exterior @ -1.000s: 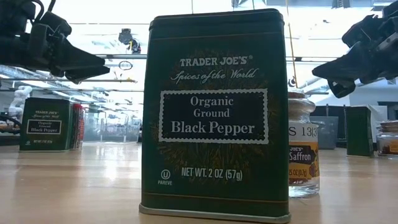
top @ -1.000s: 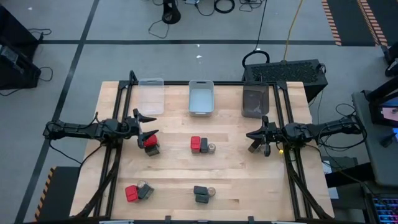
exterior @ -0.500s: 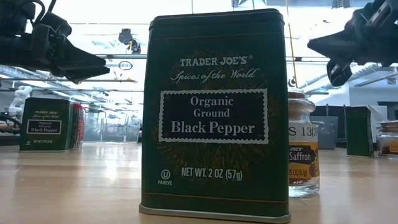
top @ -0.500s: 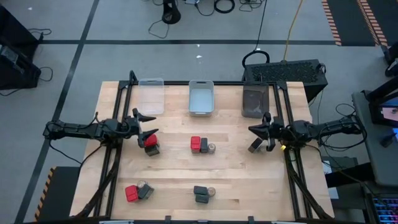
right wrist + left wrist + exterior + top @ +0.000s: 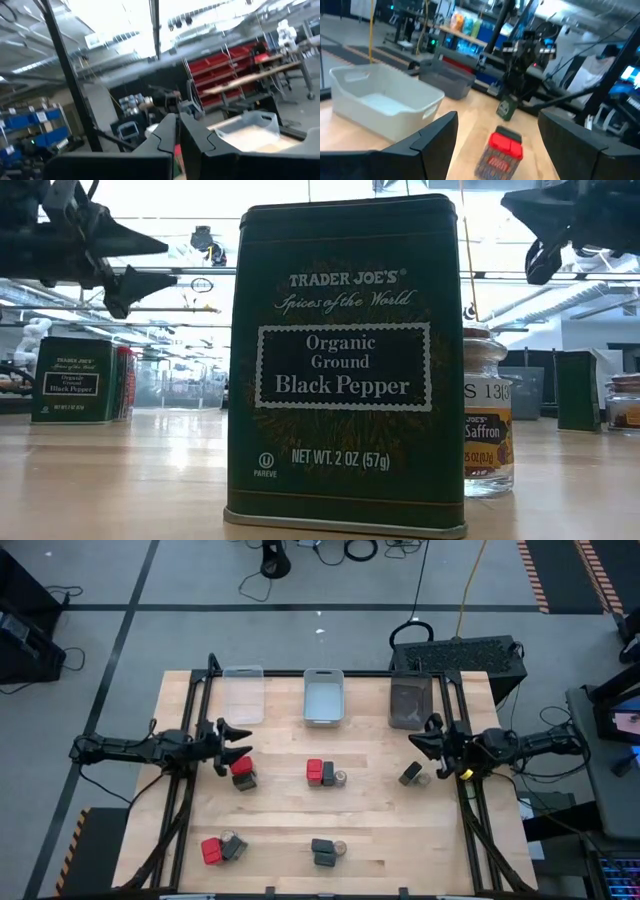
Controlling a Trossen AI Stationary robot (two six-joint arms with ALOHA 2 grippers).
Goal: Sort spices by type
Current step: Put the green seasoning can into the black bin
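While the red tin (image 5: 241, 765) and the grey tin touching it sit just beyond the left gripper (image 5: 236, 740), whose fingers gape with nothing between them, I'd say the job is to come down square over the red one alone, without nudging its neighbour. The right gripper (image 5: 424, 743) hangs clenched and empty well above a lone grey tin (image 5: 410, 773) and jar. From above I count three red tins, about five grey, four jars, and three bins (image 5: 323, 697) beyond.
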